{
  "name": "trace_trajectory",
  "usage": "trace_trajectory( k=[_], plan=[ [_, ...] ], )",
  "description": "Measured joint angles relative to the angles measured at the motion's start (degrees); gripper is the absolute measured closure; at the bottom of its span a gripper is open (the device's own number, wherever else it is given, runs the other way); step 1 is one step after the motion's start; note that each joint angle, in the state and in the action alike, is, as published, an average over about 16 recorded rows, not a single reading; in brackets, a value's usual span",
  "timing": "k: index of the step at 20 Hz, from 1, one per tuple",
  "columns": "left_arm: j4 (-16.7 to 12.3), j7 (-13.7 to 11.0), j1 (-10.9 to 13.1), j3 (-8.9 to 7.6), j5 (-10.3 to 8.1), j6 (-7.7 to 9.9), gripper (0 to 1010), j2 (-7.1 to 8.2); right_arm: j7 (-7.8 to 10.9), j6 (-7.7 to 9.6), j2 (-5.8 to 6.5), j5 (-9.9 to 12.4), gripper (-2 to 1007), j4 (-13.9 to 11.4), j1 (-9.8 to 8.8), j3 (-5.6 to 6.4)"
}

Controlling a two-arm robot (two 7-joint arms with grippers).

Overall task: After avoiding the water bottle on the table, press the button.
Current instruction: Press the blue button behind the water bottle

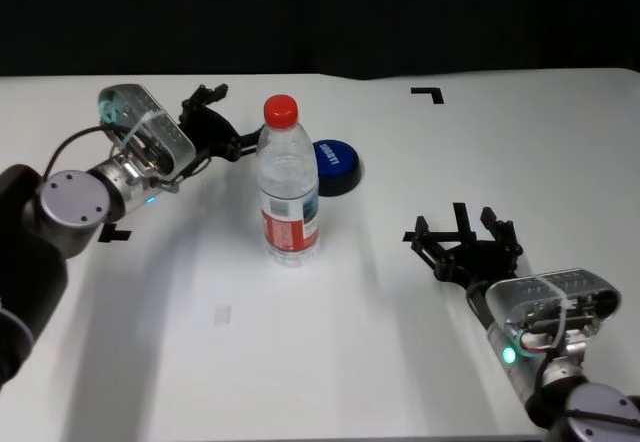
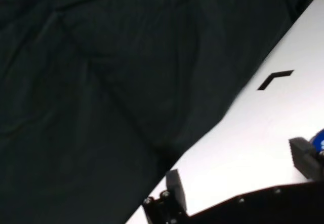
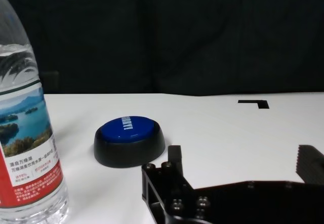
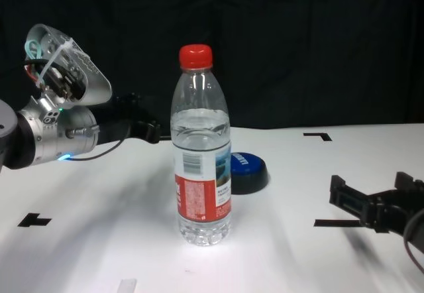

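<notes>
The water bottle (image 1: 290,187) stands upright mid-table, clear with a red cap and red label, also in the chest view (image 4: 202,167) and the right wrist view (image 3: 25,148). Just behind it to the right sits the button (image 1: 335,165), a low blue dome on a black base (image 3: 129,140) (image 4: 248,170). My left gripper (image 1: 218,122) hangs open above the table, left of the bottle's shoulder, holding nothing; its wrist view shows its fingers (image 2: 176,188) spread and a sliver of the button (image 2: 319,140). My right gripper (image 1: 465,234) rests open at the near right, empty.
The table (image 1: 400,362) is white with black tape marks: a corner at the back right (image 1: 428,93) (image 2: 274,79), a T by the left arm (image 4: 34,221) and one under the right gripper (image 4: 328,223). A dark curtain backs the far edge.
</notes>
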Motion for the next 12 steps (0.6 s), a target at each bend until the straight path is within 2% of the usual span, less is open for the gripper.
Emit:
trace_trajectory(
  k=[7,12],
  plan=[
    [-3.1,2.4,1.4,-0.77,0.76,2.7,7,0.9,0.0,0.0,0.0,0.0,2,0.0,0.0,0.0],
    [-6.5,3.4,3.1,-1.54,1.18,4.55,7,2.05,0.0,0.0,0.01,0.0,2,0.0,0.0,0.0]
  ],
)
